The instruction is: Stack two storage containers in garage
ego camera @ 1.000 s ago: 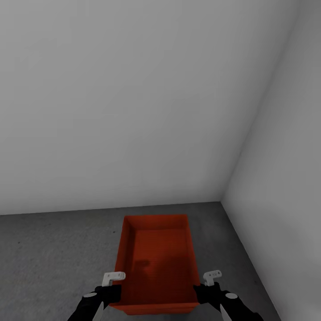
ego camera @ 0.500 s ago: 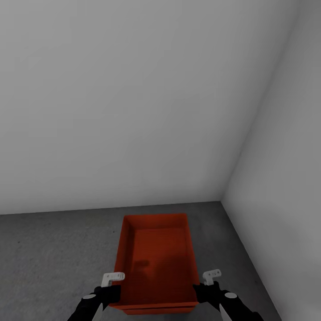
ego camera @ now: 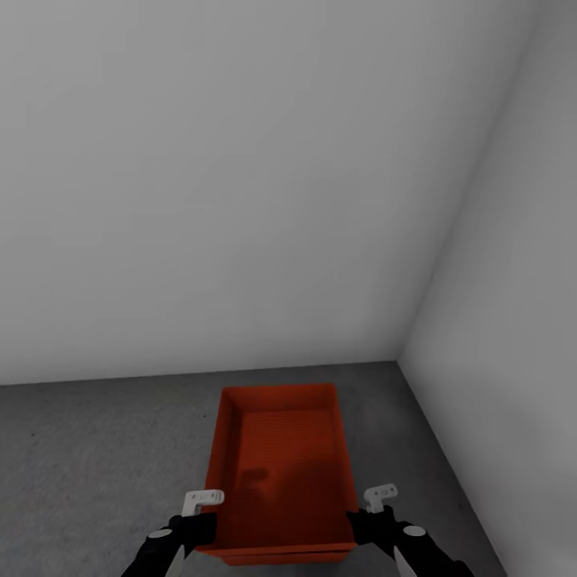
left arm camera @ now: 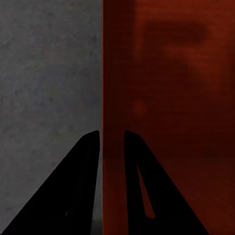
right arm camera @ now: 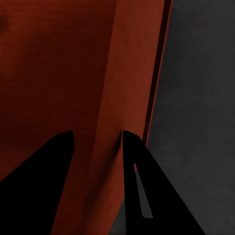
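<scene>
Orange-red container (ego camera: 280,465) — lengthwise toward wall (ego camera: 240,200)

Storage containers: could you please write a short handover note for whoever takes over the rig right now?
Left gripper straddles the storage container's left wall and right gripper its right wall; whether either is clamped is unclear.
Container is low over the grey concrete floor, near the white walls' corner.
A second red edge under its near side may be the other container.
Left: confirm the stack, then release.
</scene>
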